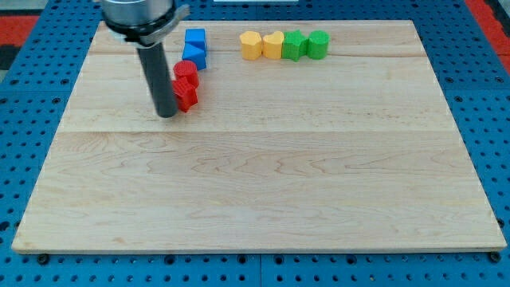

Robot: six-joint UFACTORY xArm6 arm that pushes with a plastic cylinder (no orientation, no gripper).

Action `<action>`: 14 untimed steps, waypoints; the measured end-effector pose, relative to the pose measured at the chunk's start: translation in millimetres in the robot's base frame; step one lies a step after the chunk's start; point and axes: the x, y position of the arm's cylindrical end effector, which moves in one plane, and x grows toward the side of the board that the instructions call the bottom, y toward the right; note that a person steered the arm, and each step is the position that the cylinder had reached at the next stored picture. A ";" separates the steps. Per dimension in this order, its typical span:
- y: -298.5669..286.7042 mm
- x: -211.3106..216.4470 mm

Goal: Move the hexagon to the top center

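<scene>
My tip (167,115) rests on the board at the view's upper left, right against the left side of the lower red block (187,96). A second red block (186,73) sits just above it, touching it. Two blue blocks stand above these: a cube (195,37) and another blue block (194,56) below it. At the top centre is a row of two yellow blocks (251,45) (273,45) and two green blocks (294,45) (318,44), packed side by side. I cannot tell which block is the hexagon.
The wooden board (263,183) lies on a blue perforated table (24,159). The rod's thick body (151,72) rises from the tip to the view's top left and hides part of the board behind it.
</scene>
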 end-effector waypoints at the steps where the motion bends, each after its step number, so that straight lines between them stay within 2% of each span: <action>1: -9.2 29.9; 2: 52.0 46.8; 3: 122.8 32.0; 4: 148.2 -23.0; 5: 137.4 -83.5; 7: 117.7 -125.9; 9: 145.2 -141.1; 14: 127.0 -171.7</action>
